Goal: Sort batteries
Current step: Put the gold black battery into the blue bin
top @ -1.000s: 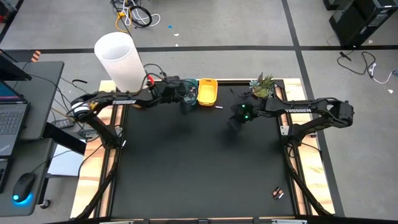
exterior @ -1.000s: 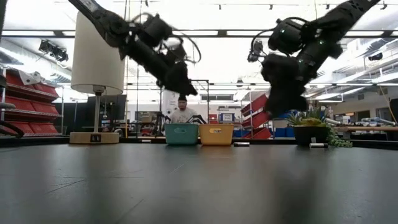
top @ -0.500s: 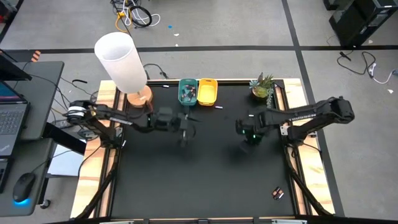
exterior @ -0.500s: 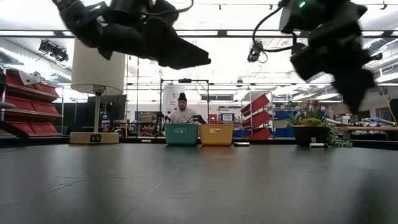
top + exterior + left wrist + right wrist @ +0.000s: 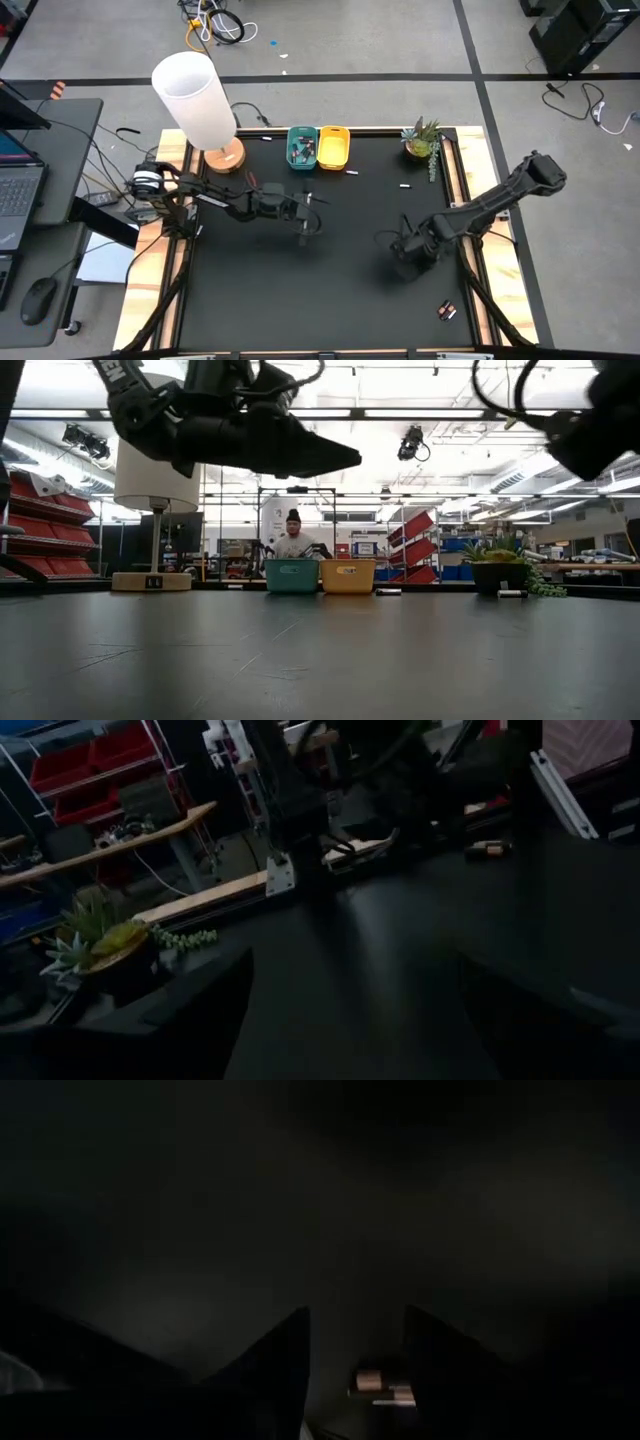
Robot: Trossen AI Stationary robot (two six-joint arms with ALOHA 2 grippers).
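Observation:
Two black batteries with copper ends (image 5: 447, 312) lie on the table near its front right corner; the right wrist view shows them (image 5: 385, 1385) beyond my fingers. Two tiny batteries (image 5: 352, 172) (image 5: 405, 186) lie near the far edge, and several more sit in the teal bin (image 5: 302, 147). The yellow bin (image 5: 334, 146) stands beside it. My left gripper (image 5: 312, 218) hangs open over the table's middle, pointing level toward the right edge. My right gripper (image 5: 400, 248) hangs open above the table's right half, tipped downward, up and left of the two batteries.
A potted plant (image 5: 422, 138) stands at the far right corner and a lamp with a white shade (image 5: 195, 95) at the far left. In the low view a person (image 5: 292, 540) shows in the room behind the bins. Bare black tabletop (image 5: 300, 290) spreads across the near half.
My left gripper has come away from the teal bin toward the table's middle, sinking a little and turning to point level toward the right edge. My right gripper has swung from beside the plant toward the near edge and has tipped to point down.

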